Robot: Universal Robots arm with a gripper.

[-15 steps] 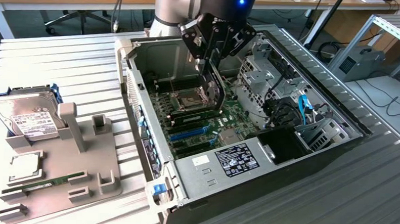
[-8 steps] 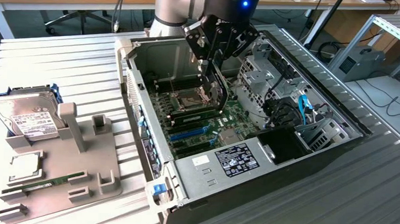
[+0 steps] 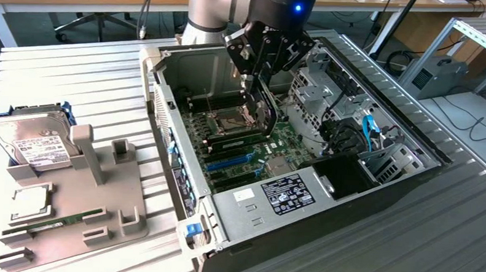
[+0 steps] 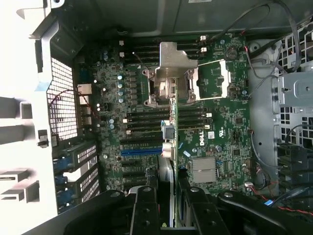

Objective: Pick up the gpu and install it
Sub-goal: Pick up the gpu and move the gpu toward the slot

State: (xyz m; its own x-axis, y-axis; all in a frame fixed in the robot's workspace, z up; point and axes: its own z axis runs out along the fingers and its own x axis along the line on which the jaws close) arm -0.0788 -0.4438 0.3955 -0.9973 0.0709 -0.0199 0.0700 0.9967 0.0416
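Over the motherboard (image 4: 215,142), the fingers (image 4: 145,208) clamp the gpu (image 4: 172,166) upright between them.

Your computer case (image 3: 171,139) lay open on the surface (image 3: 73,73), the tray (image 3: 75,227) at the exterior view's left holding the hard drive (image 3: 33,142). The graphics card (image 3: 265,115) stood on edge above the motherboard (image 3: 288,141), in the end effector (image 3: 257,90).

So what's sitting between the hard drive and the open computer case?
The grey holder, with its upright posts, lies between the hard drive and the computer case; the exterior view shows it.
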